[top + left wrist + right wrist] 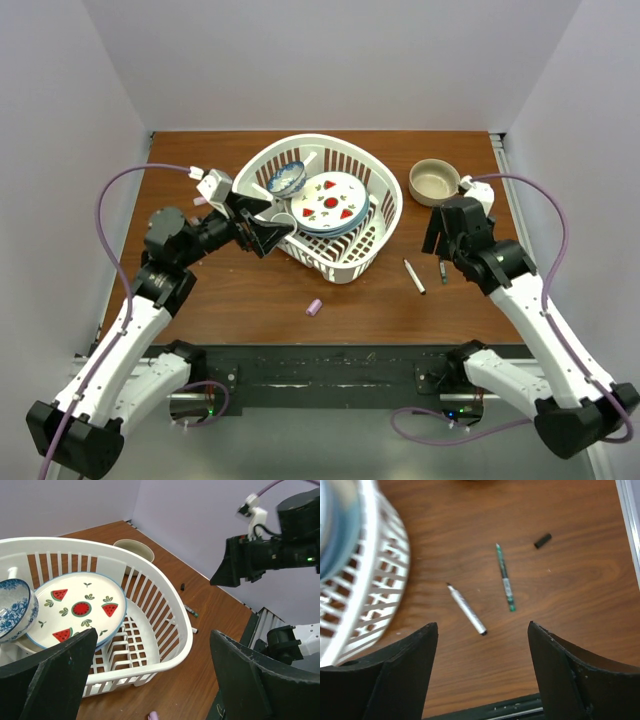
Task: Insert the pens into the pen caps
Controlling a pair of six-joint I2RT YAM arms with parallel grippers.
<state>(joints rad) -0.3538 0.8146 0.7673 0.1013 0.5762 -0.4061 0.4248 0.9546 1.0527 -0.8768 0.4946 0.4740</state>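
Right hand (481, 626) open near 2 pens (466, 609) and black cap (542, 540); top view adds lilac cap (314, 307); left hand (154, 632) open.

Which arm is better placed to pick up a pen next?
Right. The right gripper, open, hangs directly above the silver pen, green pen and black cap; the left gripper is at the basket.

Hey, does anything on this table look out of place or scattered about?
Yes. A white-barrelled pen and a green-marked pen lie loose at different angles on the table beside the white basket, with a black cap apart from both. A lilac piece lies alone nearer the front edge.
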